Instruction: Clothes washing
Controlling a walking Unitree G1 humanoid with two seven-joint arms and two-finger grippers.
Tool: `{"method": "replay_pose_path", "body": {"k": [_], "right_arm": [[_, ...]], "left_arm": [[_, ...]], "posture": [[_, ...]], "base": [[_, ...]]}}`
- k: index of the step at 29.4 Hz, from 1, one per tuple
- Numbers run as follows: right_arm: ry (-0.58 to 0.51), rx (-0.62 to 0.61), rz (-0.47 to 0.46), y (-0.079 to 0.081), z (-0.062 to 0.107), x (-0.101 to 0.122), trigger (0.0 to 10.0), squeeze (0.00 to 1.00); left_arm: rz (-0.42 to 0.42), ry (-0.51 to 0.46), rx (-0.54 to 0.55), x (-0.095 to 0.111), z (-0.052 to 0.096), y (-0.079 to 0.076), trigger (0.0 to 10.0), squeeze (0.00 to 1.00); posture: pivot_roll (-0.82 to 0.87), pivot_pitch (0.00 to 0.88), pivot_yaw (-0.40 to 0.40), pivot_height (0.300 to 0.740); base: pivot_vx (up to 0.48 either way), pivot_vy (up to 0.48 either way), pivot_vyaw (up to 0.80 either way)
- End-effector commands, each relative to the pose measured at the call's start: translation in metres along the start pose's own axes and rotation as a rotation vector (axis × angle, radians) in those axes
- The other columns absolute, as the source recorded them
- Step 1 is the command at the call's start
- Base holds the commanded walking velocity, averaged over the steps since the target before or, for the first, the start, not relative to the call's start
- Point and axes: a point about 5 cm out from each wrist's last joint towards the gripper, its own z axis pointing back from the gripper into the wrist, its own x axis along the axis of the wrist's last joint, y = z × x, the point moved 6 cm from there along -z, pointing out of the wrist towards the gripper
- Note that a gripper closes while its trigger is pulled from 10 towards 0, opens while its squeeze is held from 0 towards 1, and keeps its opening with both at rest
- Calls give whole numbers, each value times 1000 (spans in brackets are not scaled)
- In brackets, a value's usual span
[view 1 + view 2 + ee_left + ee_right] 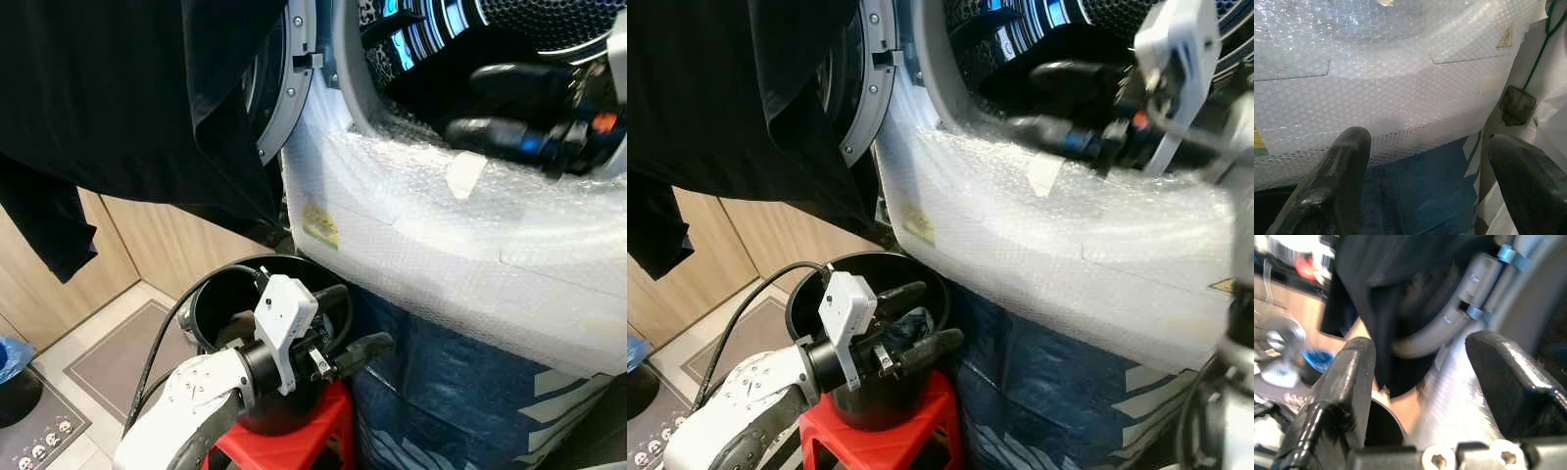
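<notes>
Black cloth [147, 108] draped over washer door [284, 98]: soft, light, floppy; I'd pinch a hanging fold. My left tool [911, 323] open over bucket [220, 294], right tool [509, 122] open, empty, at the drum mouth.

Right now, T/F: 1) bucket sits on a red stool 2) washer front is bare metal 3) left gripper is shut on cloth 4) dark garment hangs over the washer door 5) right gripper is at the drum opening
1) True: the black bucket stands on the red stool.
2) False: bubble wrap covers the washer.
3) False: the left gripper is open, empty, over the bucket.
4) True: the black garment drapes the door.
5) True: the right gripper is there, open.
</notes>
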Motion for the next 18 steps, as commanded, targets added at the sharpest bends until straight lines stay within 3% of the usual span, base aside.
{"method": "replay_pose_path", "body": {"k": [1,2,5,8,11,13,15,18], "right_arm": [[-103,-13,2,6,2,16,10000,0],[-154,-25,-26,7,1,18,10000,0],[-167,-31,-32,10,3,18,10000,0],[-461,-88,-275,24,0,10,10000,0],[-577,-112,-393,36,-1,-1,10000,0],[-609,-119,-439,44,-1,-11,10000,0],[-626,-149,-559,52,-6,-32,10000,0],[-646,-170,-608,58,-6,-39,10000,0]], "left_arm": [[-9,2,-7,0,-1,0,10000,0],[-10,3,-5,0,-1,0,10000,0],[-10,3,-5,0,-1,0,10000,0],[-85,33,31,-10,3,6,10000,0],[-109,60,41,-19,5,7,10000,0],[-126,78,52,-26,6,9,10000,0],[-130,94,64,-35,9,10,10000,0],[-158,117,65,-43,10,11,10000,0]], "posture": [[-100,37,39,740],[-100,37,39,740],[-100,37,39,740],[-83,31,43,740],[-80,28,45,740],[-79,29,45,740],[-80,27,46,740],[-77,24,45,740]], "base": [[0,0,0],[0,0,0],[0,0,0],[0,0,0],[0,0,0],[0,0,0],[0,0,0],[0,0,0]]}}
